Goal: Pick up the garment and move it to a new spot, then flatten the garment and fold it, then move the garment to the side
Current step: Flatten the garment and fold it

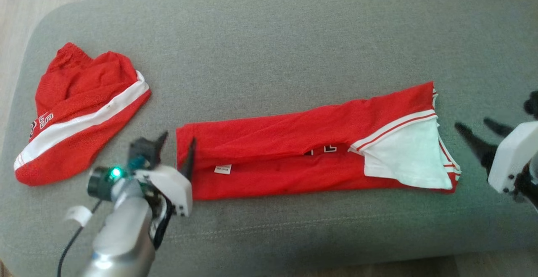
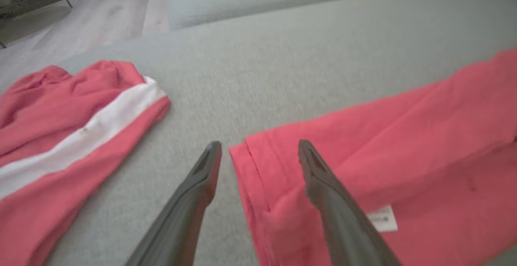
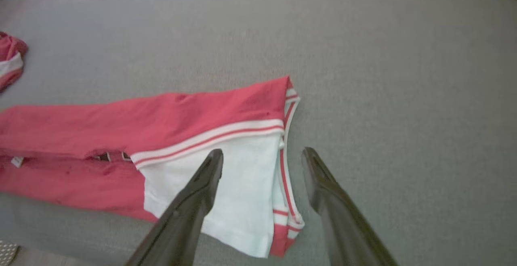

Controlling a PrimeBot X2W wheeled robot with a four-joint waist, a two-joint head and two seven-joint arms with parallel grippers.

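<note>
Grey upholstered sofa seat (image 1: 269, 37) carries all items; pale wood floor shows at 11 o'clock in the head view.

Item 1: the red jersey garment with white striped sleeve trim (image 1: 294, 142) lies at the centre of the seat. It is doubled lengthwise into a long strip running from 9 to 3 o'clock, with the white sleeve panel uppermost at the 3 o'clock end.

Item 2: a pair of red mesh shorts with a white band (image 1: 80, 109) lies at 9 o'clock, well apart from the strip.

Item 3: the left fingers (image 1: 189, 159) are at 8 o'clock, spread wide and holding nothing. One is over the strip's hem end and the other over bare seat.

Item 4: the right fingers (image 1: 475, 142) are at 3 o'clock, likewise spread wide and empty, near the sleeve end but apart from it.

Item 5: a small white care label (image 1: 222, 169) sits on the strip near the hem end.

Assessment: folding is in hand, with the lengthwise fold complete and a crosswise fold outstanding. The next move calls for pinching all layers at one end and carrying them over the other. Slack layers may slide apart.
</note>
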